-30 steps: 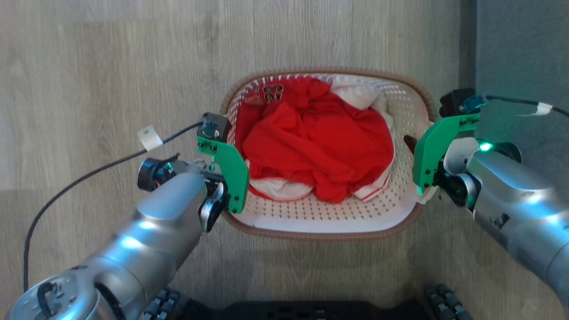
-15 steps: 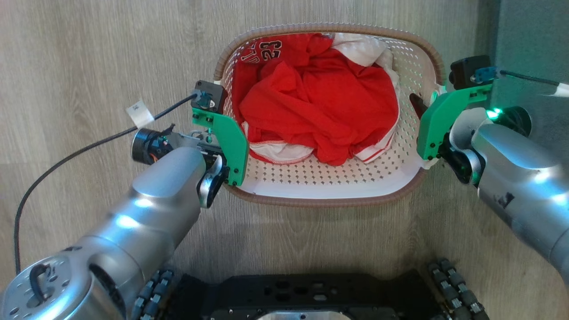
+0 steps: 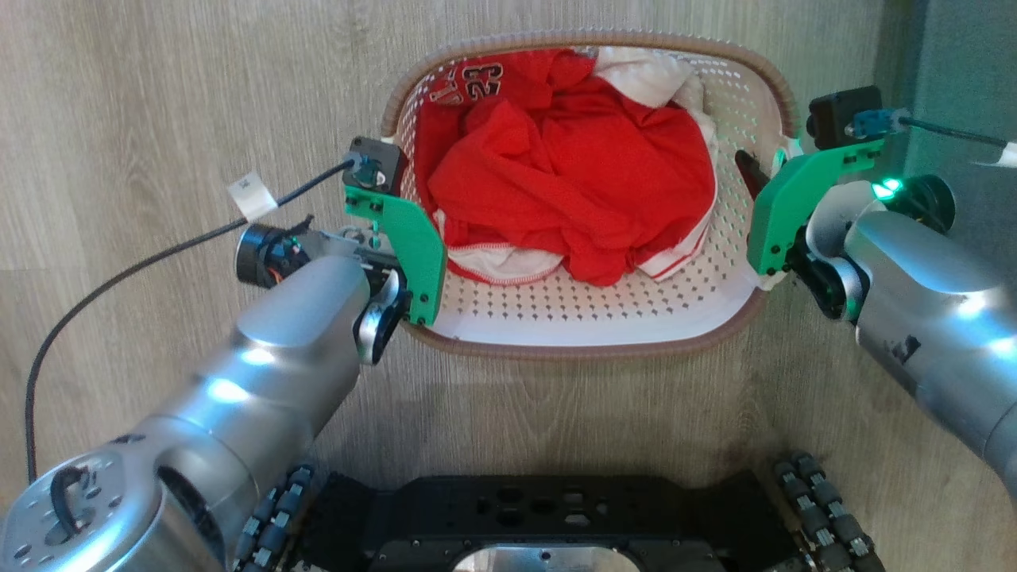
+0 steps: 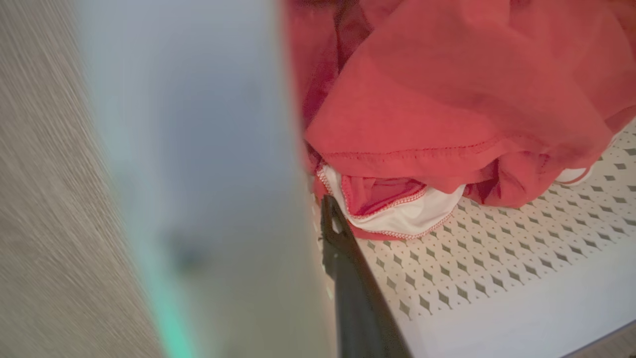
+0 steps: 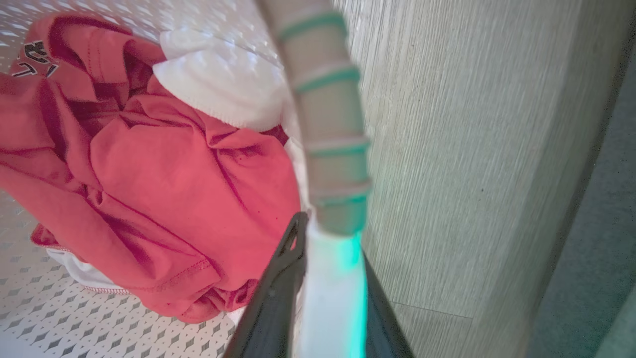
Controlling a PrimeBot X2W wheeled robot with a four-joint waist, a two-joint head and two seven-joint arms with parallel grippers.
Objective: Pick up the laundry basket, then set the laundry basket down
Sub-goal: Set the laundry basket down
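Note:
The laundry basket point(image 3: 588, 351), white and perforated with a brown woven rim, holds red and white clothes point(image 3: 572, 167). A shadow lies on the floor under its near side. My left gripper point(image 3: 409, 246) is shut on its left wall. In the left wrist view one dark finger point(image 4: 348, 268) reaches inside along the blurred wall point(image 4: 208, 149). My right gripper point(image 3: 761, 184) is shut on the right side. In the right wrist view my right gripper point(image 5: 328, 283) has a finger on each side of the basket's white handle below the rim point(image 5: 328, 124).
Pale wooden floor point(image 3: 159, 95) lies all around the basket. A grey-green carpet or wall edge point(image 3: 961, 63) runs along the right. My black wheeled base point(image 3: 556, 524) shows at the bottom. A black cable with a white tag point(image 3: 250, 197) trails to the left.
The basket and both grippers show larger and higher in the head view, and my base has come into view, so the camera has moved. Both grips are unchanged.

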